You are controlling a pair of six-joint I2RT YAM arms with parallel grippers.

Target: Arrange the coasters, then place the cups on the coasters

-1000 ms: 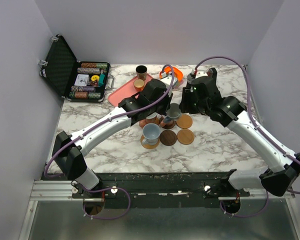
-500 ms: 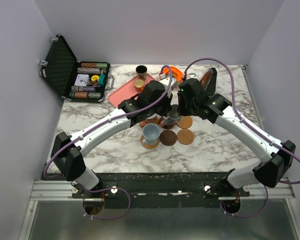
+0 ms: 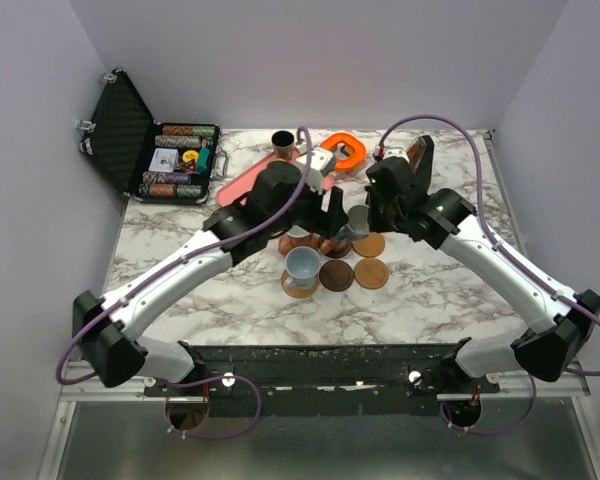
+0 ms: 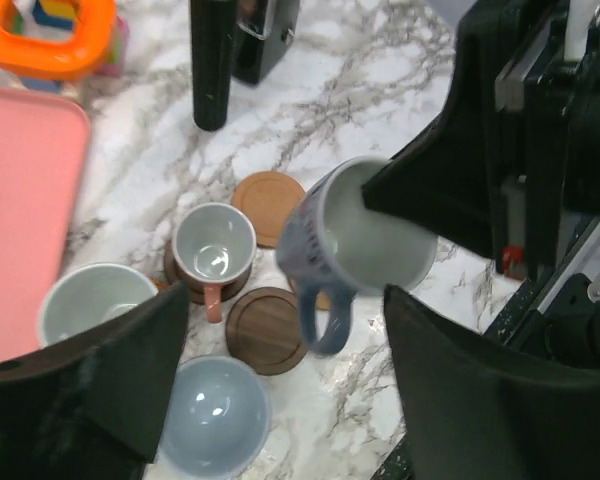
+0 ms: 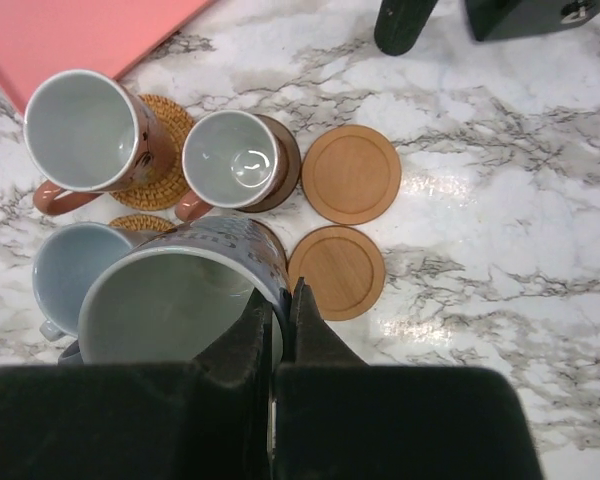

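Observation:
A grey-blue cup (image 5: 180, 290) hangs tilted above the coasters, and my right gripper (image 5: 275, 292) is shut on its rim. The same cup (image 4: 365, 240) shows in the left wrist view, with my left gripper (image 4: 288, 300) open beside it, not touching. From above, the held cup (image 3: 358, 222) sits between both grippers. A pale blue cup (image 3: 302, 265) stands on a coaster. Of the pinkish cups, one (image 5: 235, 150) rests on a dark coaster and another (image 5: 85, 130) on a woven one. Two light coasters (image 5: 350, 172) (image 5: 336, 271) and a dark coaster (image 4: 267, 330) lie bare.
A pink tray (image 3: 242, 183) lies at the back left with a copper cup (image 3: 283, 143) on it. An orange ring (image 3: 342, 148) and a tall black cylinder (image 4: 212, 60) stand at the back. An open poker-chip case (image 3: 150, 150) sits far left.
My right gripper moved in and shut on the grey-blue cup's rim. My left gripper opened, let the cup go and moved up.

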